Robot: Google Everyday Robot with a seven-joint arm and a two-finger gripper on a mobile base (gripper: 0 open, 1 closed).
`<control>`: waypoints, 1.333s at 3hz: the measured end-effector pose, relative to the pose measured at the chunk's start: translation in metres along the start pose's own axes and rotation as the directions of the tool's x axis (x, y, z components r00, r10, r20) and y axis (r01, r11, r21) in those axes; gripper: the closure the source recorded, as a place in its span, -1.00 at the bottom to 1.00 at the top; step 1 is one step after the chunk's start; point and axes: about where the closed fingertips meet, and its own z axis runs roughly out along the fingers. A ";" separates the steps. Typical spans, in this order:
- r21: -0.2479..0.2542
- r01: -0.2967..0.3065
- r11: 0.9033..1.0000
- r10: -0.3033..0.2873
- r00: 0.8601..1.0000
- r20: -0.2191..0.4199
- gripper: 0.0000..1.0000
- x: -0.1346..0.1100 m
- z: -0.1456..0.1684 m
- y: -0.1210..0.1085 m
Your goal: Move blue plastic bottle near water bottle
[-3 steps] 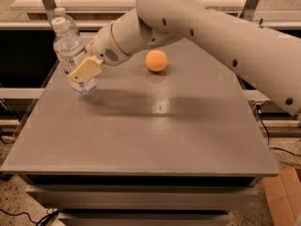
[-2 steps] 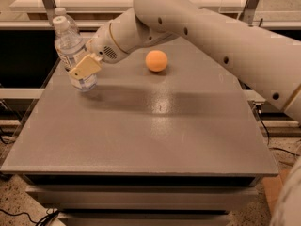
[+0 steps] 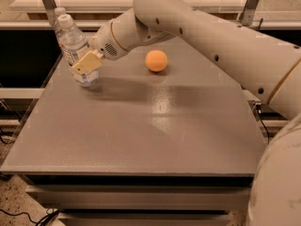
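1. Two bottles stand close together at about 10 o'clock from the middle of the table (image 3: pixel 141 135), near its far left corner.
2. The blue bottle (image 3: pixel 73 41) is the nearer of the pair. It stands roughly upright, with a white cap on top and a pale label with dark print on its side.
3. The water bottle (image 3: pixel 58 12) is just behind the blue bottle, at its 11 o'clock. Only its white cap and a bit of clear shoulder show past the blue bottle. Whether the two touch cannot be told.
4. The gripper (image 3: pixel 87 62) is at the lower half of the blue bottle, reaching in from its 3 o'clock side. It is clamped on the bottle: one tan finger lies across the front of the bottle, and the other is hidden behind it.
5. The blue bottle's base is down at the table top. Whether it rests there or hangs just above cannot be told.
6. The white arm (image 3: pixel 197 27) runs from the lower right edge of the view, across the far side of the table, to the gripper.
7. An orange ball (image 3: pixel 156 60) lies on the table at about 12 o'clock from the middle, at 3 o'clock from the gripper and well apart from both bottles.
8. A dark shadow of the arm falls on the grey table between the bottles and the ball.
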 end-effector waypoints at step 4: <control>0.006 -0.021 1.000 0.021 1.000 0.014 -0.77 0.001 0.007 -0.023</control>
